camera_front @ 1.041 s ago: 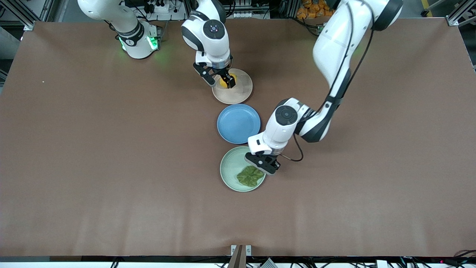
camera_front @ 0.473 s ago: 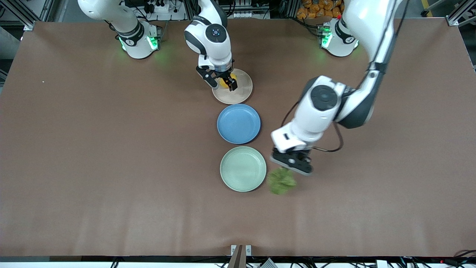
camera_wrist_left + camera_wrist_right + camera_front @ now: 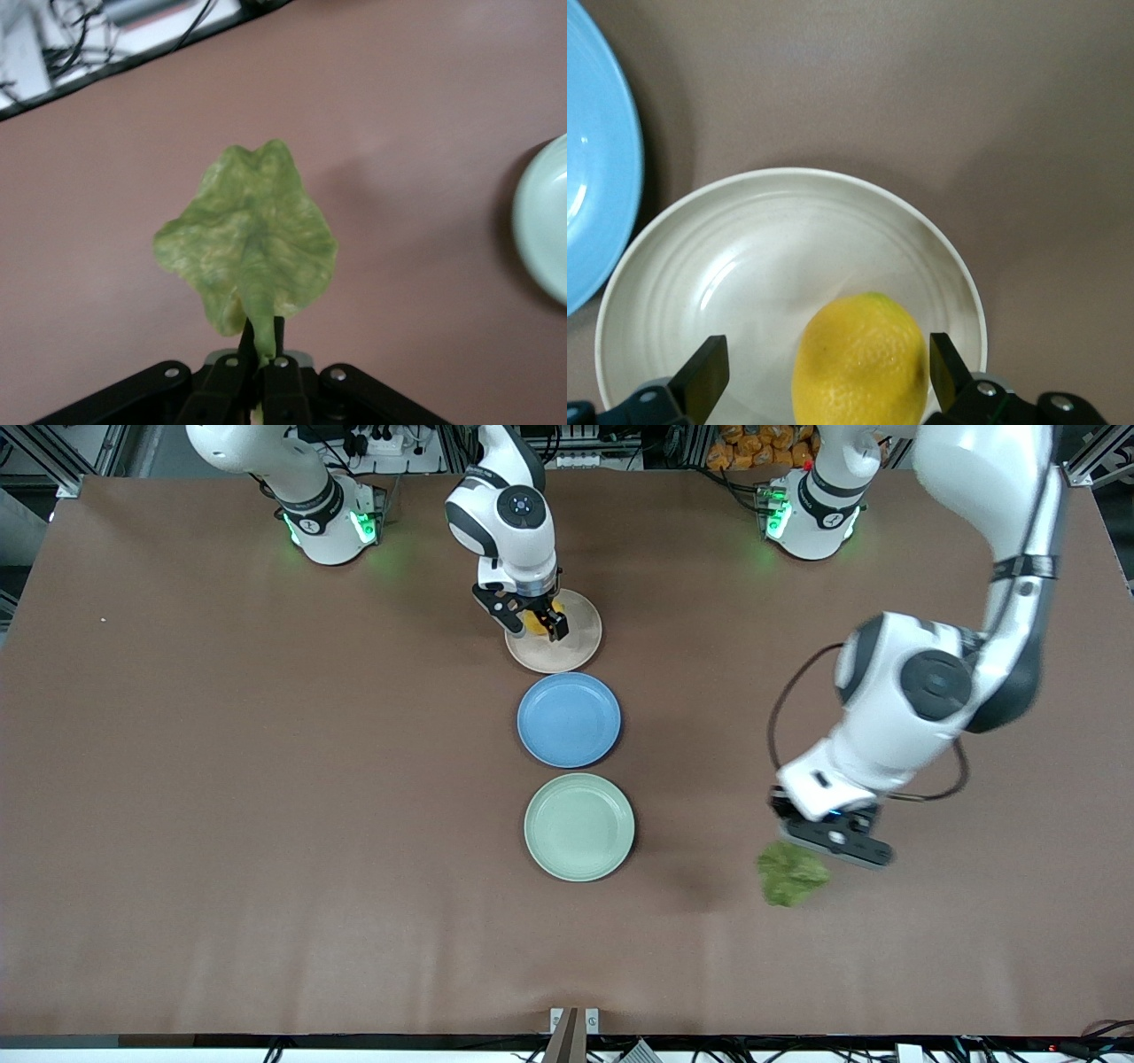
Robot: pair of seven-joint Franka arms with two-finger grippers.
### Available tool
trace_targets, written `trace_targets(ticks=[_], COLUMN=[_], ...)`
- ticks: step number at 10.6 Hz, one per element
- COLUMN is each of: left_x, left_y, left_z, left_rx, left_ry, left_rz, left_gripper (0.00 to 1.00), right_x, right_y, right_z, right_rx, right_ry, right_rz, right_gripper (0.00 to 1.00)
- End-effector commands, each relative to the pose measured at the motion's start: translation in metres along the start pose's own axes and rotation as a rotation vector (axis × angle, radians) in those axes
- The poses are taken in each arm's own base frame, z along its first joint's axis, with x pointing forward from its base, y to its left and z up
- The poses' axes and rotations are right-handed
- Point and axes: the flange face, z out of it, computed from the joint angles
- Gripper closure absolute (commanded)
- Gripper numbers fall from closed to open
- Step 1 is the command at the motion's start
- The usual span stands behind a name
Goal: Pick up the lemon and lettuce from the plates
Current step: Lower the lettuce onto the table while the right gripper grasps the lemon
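My left gripper pinches only the lettuce stem over bare table; it could slip. My right gripper straddles the lemon, fingers wide, and may nudge it.

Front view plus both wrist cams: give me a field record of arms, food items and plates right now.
left pincer: shut on the lettuce's stem end, over bare table toward the left arm's end
lettuce: hanging in the air, off its plate
right pincer: open, fingers either side of the lemon, apart from it
lemon: on the beige plate
mint green plate: nothing on it
blue plate: nothing on it, between the other two plates
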Motion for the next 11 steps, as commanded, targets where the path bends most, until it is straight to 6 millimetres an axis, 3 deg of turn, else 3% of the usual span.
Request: trace_targets(ticks=[1,2,3,4,5,7,10,11], left_x=[-0.023,-0.034,-0.045,-0.056,-0.064,-0.071,-0.071,-0.072], left_y=[-0.061,-0.066,-0.079,-0.090,-0.101,-0.099,-0.095,-0.093], left_z=[0.045,0.066,0.089,0.113,0.133,0.155,0.161,0.166], left_rx=[-0.023,-0.039,-0.047,-0.055,-0.062,-0.080,-0.128,-0.172], left_ry=[-0.076,-0.113,-0.151,-0.190,-0.216,-0.247,-0.245,-0.244], left_rz=[-0.009,-0.030,-0.051,-0.071,-0.093,-0.102,-0.161,-0.201], left_gripper=[1.00,1.00,1.00,1.00,1.00,0.97,0.72,0.44], right_x=[-0.016,-0.023,-0.024,-0.030,-0.031,-0.031,-0.022,-0.007], right_y=[0.003,0.005,0.005,0.007,0.006,0.005,-0.012,-0.024], right_z=[0.011,0.020,0.026,0.031,0.031,0.026,0.008,-0.003], right_rx=[0.019,0.023,0.027,0.034,0.038,0.043,0.078,0.093], right_ry=[-0.001,0.002,0.005,0.006,0.006,0.003,0.000,0.004], right_rz=[0.015,0.002,0.003,-0.009,-0.012,-0.010,-0.010,-0.013], right_gripper=[0.00,0.25,0.70,0.99,1.00,1.00,1.00,1.00])
